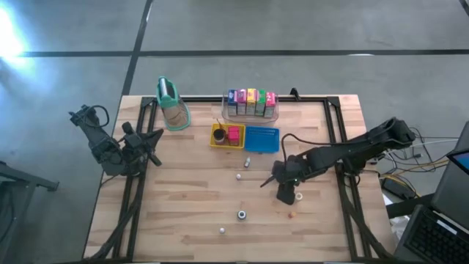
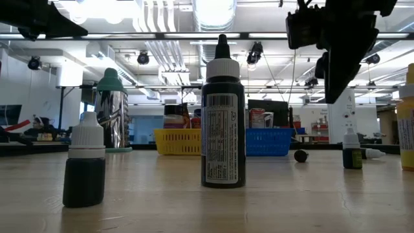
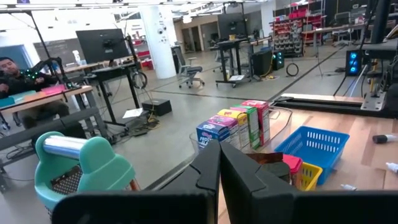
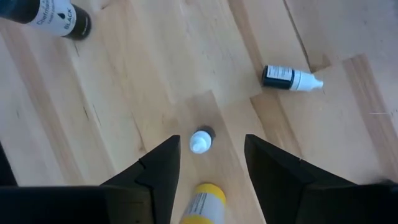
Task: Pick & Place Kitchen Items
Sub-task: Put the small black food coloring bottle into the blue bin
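Observation:
Colourful cartons (image 1: 251, 103) stand in a row in a clear bin at the far edge, also in the left wrist view (image 3: 239, 124). A red block (image 1: 234, 134) sits in the yellow tray. Small dropper bottles are scattered mid-table. One lies on its side (image 4: 291, 78), one stands with a white cap (image 4: 200, 142), and a black one stands farther off (image 4: 53, 18). My right gripper (image 4: 208, 168) hangs open above the table (image 1: 267, 181), fingers on either side of a white-capped bottle (image 4: 202, 205) below them. My left gripper (image 3: 219, 171) waits shut at the left edge (image 1: 150, 139).
A tall tan container with a teal top (image 1: 172, 103) stands at the far left. A blue tray (image 1: 261, 138) sits beside the yellow tray (image 1: 218, 137). In the low view a large black bottle (image 2: 223, 123) and a small one (image 2: 84, 168) stand near the camera.

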